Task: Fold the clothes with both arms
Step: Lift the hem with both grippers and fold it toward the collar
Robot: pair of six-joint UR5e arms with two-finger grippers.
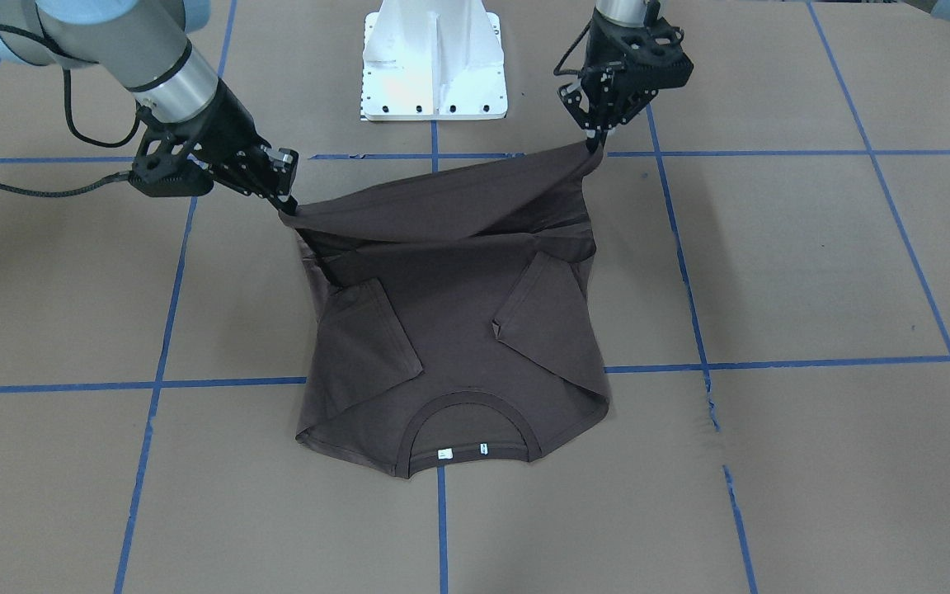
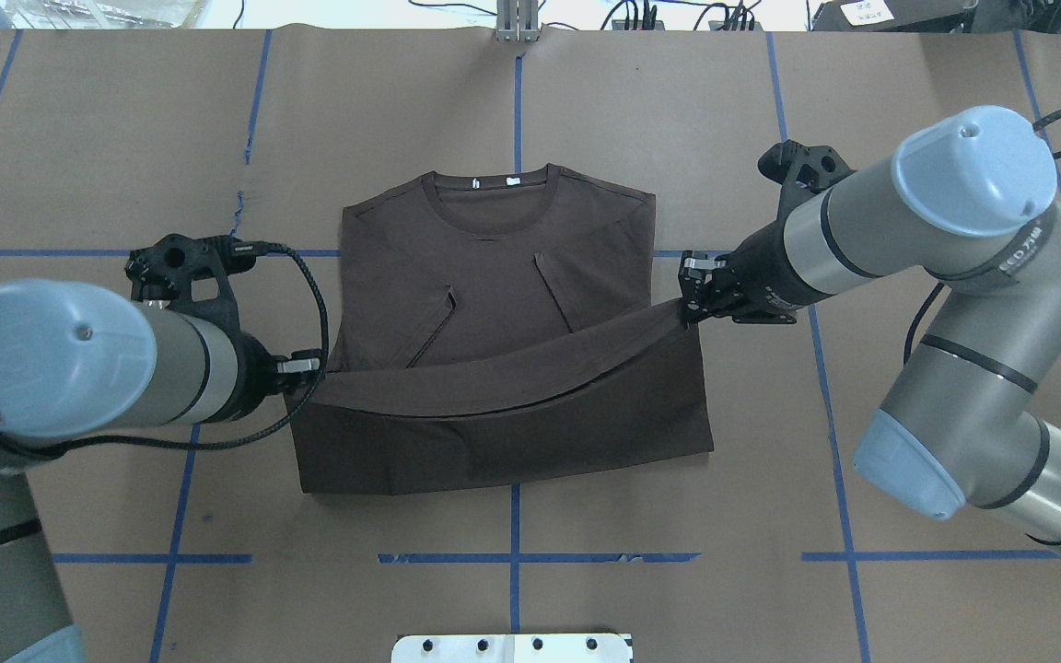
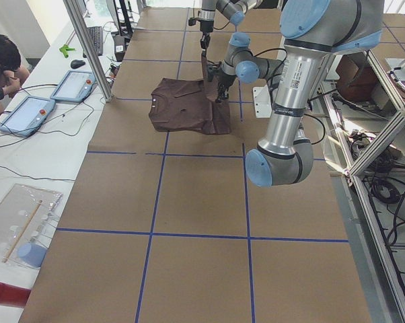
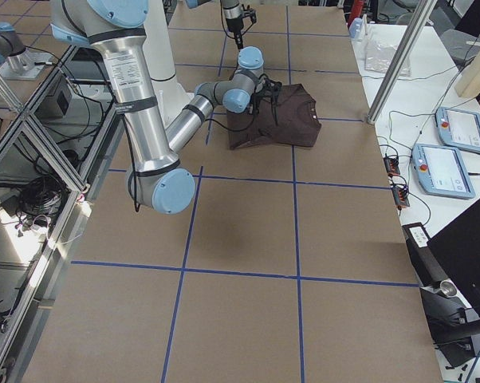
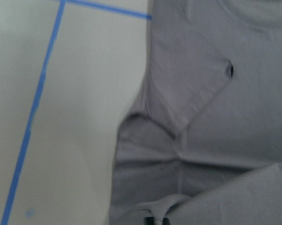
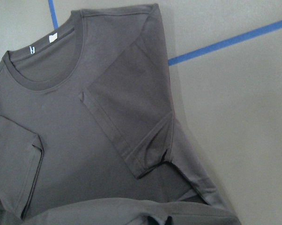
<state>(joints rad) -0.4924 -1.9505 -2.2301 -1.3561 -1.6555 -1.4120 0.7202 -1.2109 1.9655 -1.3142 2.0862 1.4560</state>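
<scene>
Cotton, to judge by its matte surface, the dark brown T-shirt point(image 2: 494, 276) lies in the middle of the tabletop point(image 2: 770, 460). Its collar point(image 2: 492, 198) is on the side away from the robot and both sleeves point(image 1: 372, 338) are turned in over the body. The near end is off the paper. The left pincer point(image 2: 312, 367) is pressed together on one corner of the hem point(image 1: 442, 177) and the right pincer point(image 2: 687, 308) on the other. The hem hangs between them in a shallow sag, over the lower part of the shirt.

That sag suggests how the cloth will handle. It looks light, soft and quite limp, with no stiffness to carry a fold on its own, so it will likely go wherever the two corners go and slump wherever they slacken. It does not look fragile. The grip takes only a small bite at each corner, though, and thin jersey could slide out if the arms pull apart too hard.

The hem corners seem the right place to hold for this fold. Keeping them level and lightly taut should let the hem come down square near the collar. The right corner sits farther forward than the left in the overhead view, so the edge may land skewed unless that is evened out.
</scene>
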